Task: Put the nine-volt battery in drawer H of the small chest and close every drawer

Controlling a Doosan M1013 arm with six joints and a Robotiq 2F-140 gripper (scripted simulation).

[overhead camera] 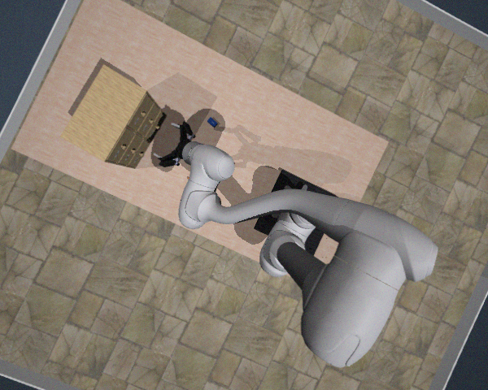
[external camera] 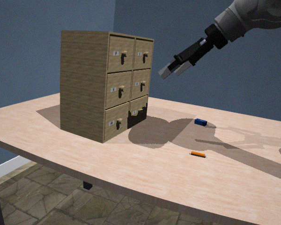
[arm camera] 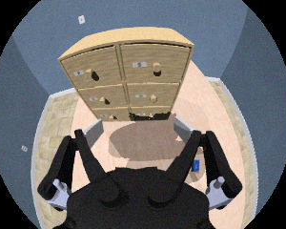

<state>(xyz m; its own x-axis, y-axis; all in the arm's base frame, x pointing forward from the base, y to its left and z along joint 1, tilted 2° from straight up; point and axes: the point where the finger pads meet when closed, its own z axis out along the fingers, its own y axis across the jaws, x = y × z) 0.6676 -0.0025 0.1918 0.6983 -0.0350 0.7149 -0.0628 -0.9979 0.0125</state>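
Note:
The small wooden chest [external camera: 104, 84] stands at the table's left end, with two columns of three drawers, all pushed in. It also shows in the top view [overhead camera: 110, 113] and the wrist view [arm camera: 127, 76]. The drawer labels are too small to read. The nine-volt battery [external camera: 200, 122], a small blue block, lies on the table to the right of the chest; it also shows in the top view [overhead camera: 212, 121] and the wrist view [arm camera: 195, 166]. My gripper [external camera: 171, 71] [overhead camera: 165, 142] [arm camera: 137, 124] is open and empty, in the air in front of the chest's upper drawers, tilted down toward them and apart from them.
A small orange cylinder [external camera: 198, 154] lies on the table nearer the front edge, right of the chest. The arm's black base plate [overhead camera: 294, 197] sits at the table's other end. The arm's shadow falls on the lower right drawer.

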